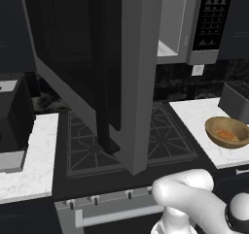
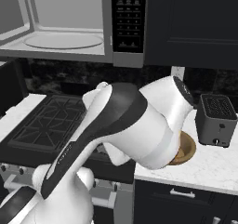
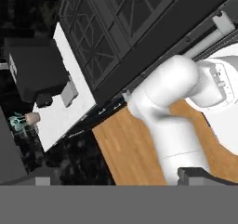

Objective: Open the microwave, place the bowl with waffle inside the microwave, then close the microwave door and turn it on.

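1. The bowl (image 1: 227, 132), wooden brown with an orange-brown waffle (image 1: 225, 134) in it, sits on the white counter (image 1: 204, 121) right of the stove; in the right base view the arm hides its left part, leaving its right side showing.
2. The microwave (image 2: 69, 23) hangs above the stove with its cavity open and the round turntable (image 2: 62, 41) bare.
3. The microwave door (image 1: 92, 68) is swung wide open, jutting out over the stove (image 1: 160, 131) in the left base view.
4. A dark toaster (image 2: 214, 120) stands just beside the bowl on the same counter.
5. A black boxy appliance (image 1: 13, 116) rests on the counter left of the stove.
6. The gripper (image 3: 116, 177) shows as two dark fingertips over the wooden floor (image 3: 125, 148); whether the jaws stand wide or narrow cannot be told.
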Available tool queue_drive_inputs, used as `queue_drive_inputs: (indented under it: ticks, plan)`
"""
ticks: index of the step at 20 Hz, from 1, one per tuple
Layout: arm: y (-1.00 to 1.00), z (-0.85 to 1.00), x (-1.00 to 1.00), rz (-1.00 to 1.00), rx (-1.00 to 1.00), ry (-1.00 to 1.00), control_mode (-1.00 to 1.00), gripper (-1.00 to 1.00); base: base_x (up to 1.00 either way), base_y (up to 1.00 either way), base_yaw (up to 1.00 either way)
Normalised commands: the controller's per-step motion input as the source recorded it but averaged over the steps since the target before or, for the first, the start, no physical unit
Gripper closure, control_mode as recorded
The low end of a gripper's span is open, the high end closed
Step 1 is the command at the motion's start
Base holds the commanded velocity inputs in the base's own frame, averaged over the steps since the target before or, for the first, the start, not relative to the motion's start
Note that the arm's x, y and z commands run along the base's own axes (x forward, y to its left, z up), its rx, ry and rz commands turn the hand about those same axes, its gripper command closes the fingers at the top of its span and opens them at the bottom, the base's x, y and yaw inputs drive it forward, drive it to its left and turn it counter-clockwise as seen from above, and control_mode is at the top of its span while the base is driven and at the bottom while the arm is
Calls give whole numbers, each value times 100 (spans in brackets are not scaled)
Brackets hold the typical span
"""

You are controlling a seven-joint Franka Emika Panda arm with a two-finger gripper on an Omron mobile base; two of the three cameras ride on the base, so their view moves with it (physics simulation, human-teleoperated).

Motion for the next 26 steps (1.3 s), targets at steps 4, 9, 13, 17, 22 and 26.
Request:
queue_drive_inputs:
  ticks: [4, 9, 13, 17, 22, 26]
  plan:
    - [-100, -96, 76, -26, -6, -11, -100, -100, 0, 0, 0]
    - [-100, -100, 100, -16, -11, -8, -100, -100, 0, 0, 0]
    - [-100, -98, 96, -5, -5, -16, -100, -100, 0, 0, 0]
    - [-74, -83, 90, -12, -17, -13, -100, -100, 0, 0, 0]
    - [-2, -20, 25, -12, -26, -18, -100, -100, 0, 0, 0]
    - [-11, -10, -5, -12, -14, 3, -100, -100, 0, 0, 0]
